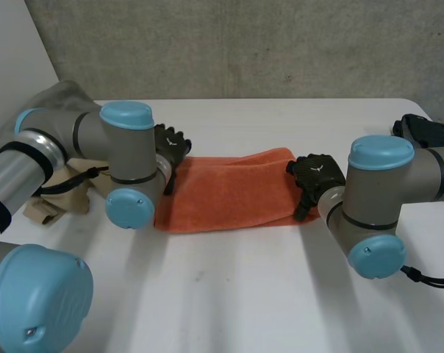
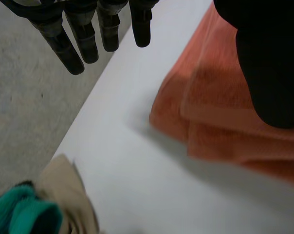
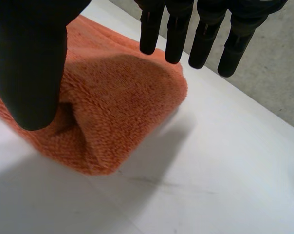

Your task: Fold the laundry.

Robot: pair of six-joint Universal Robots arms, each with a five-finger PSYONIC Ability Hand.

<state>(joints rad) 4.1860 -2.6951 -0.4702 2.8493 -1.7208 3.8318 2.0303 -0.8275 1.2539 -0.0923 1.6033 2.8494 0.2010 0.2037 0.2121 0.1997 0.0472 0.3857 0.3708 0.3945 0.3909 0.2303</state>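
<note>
We bend our left arm in from the side, and our left hand hangs low with its fingers straight and side by side, the thumb well apart from them. Our right arm folds in likewise. Our right hand is spread the same way, fingers straight and thumb held wide.
</note>
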